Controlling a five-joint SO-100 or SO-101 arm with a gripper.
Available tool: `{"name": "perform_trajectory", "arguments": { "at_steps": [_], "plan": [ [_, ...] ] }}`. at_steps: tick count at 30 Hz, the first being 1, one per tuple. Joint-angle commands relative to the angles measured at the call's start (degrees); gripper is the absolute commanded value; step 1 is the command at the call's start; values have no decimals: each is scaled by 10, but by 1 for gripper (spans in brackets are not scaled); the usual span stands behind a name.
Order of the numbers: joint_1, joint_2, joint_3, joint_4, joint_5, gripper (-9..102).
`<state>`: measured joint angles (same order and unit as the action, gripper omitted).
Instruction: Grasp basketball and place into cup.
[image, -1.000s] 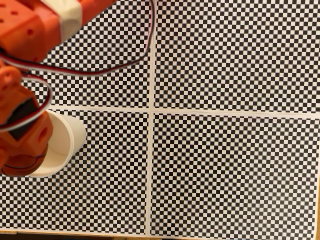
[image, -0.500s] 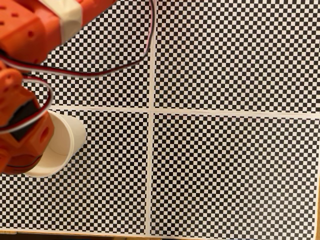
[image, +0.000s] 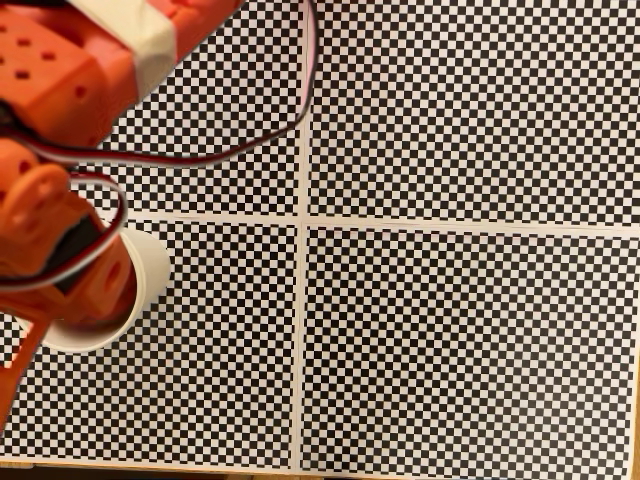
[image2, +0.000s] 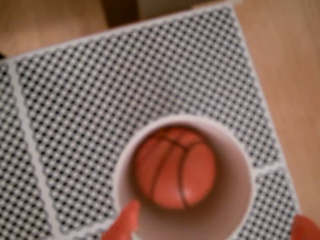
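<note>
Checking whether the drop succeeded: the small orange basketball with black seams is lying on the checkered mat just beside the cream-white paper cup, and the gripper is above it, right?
Not quite. The small orange basketball with black seams is inside the cream-white paper cup, resting at its bottom, not on the checkered mat beside it; the wrist view shows this. The gripper is indeed above the cup, its orange fingertips apart.

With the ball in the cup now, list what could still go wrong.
1. In the wrist view the gripper fingertips flank the cup rim, one apparently just inside; a sideways pull-out could tip it.
2. In the fixed view the arm overhangs the cup, so lifting crookedly might drag it and spill the basketball.
</note>
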<state>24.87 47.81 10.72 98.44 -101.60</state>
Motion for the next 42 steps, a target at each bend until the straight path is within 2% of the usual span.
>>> {"name": "perform_trajectory", "arguments": {
  "at_steps": [1, 4, 13, 29, 42],
  "plan": [
    [-6, 15, 0, 4, 5, 40],
    [-4, 15, -1, 4, 10, 35],
    [5, 6, -44, 4, 26, 0],
    [-40, 3, -182, 4, 15, 0],
    [-53, 238, 79, 4, -10, 0]
  ]
}}
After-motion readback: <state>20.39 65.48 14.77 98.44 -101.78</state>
